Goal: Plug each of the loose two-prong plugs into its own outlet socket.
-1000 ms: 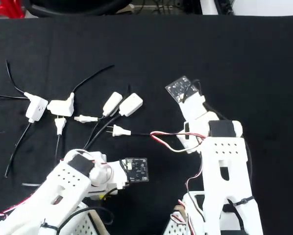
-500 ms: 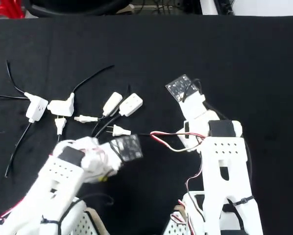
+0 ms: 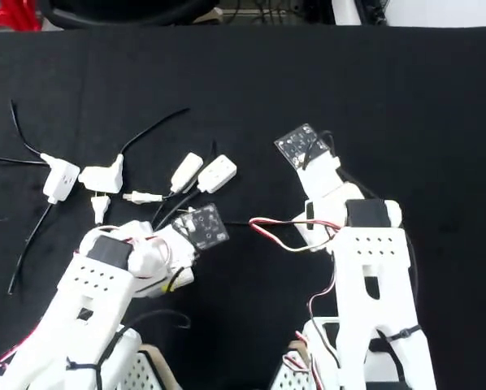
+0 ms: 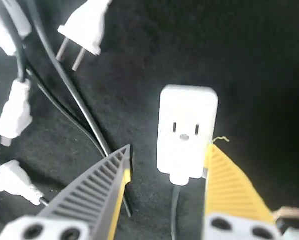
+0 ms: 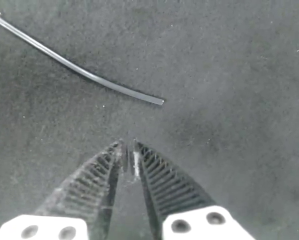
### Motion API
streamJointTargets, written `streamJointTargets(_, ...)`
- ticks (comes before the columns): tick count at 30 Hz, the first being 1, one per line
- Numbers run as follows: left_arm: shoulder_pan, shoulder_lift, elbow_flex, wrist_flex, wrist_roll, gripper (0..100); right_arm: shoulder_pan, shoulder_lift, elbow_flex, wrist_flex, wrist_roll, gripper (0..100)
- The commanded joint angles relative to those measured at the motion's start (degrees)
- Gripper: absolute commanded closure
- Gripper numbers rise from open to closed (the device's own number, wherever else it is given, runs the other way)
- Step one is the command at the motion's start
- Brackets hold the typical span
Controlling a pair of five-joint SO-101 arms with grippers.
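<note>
Left gripper (image 4: 169, 150) apart, grey and yellow jaws on either side of cord end of white rectangular outlet socket (image 4: 187, 130), which lies face-up on black cloth counter (image 4: 259, 60). White two-prong plug (image 4: 87, 25) loose nearby, beyond black cables (image 4: 74, 100). Right gripper (image 5: 128, 150) together, above bare counter near thin black cable end (image 5: 89, 75).

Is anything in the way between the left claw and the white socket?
Not really. The white socket lies between the left gripper's open fingers. A black cord passes under the grey finger and might get caught.
</note>
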Motion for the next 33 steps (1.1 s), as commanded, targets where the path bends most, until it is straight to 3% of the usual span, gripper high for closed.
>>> streamJointTargets(1, 3.12, -0.44, -4.35, 1.32, 7.21, 77, 1.49, 0.4, -0.84, -0.7, -0.09, 98.5)
streamJointTargets(7, 9.8, -0.44, -4.62, 6.07, 9.41, 77, 4.57, 0.4, -1.01, -0.79, -0.09, 98.5)
streamJointTargets(13, 10.59, 0.18, -2.42, 5.98, 11.25, 77, 4.57, 0.4, -0.92, -0.79, -0.09, 98.5)
streamJointTargets(19, 10.77, 0.18, 3.65, -1.32, 11.25, 77, 4.66, 0.4, -0.92, -0.79, -0.09, 98.5)
streamJointTargets(33, 9.98, 0.35, 8.48, -6.24, 10.81, 76, 4.57, 0.4, -0.92, -0.79, -0.09, 98.5)
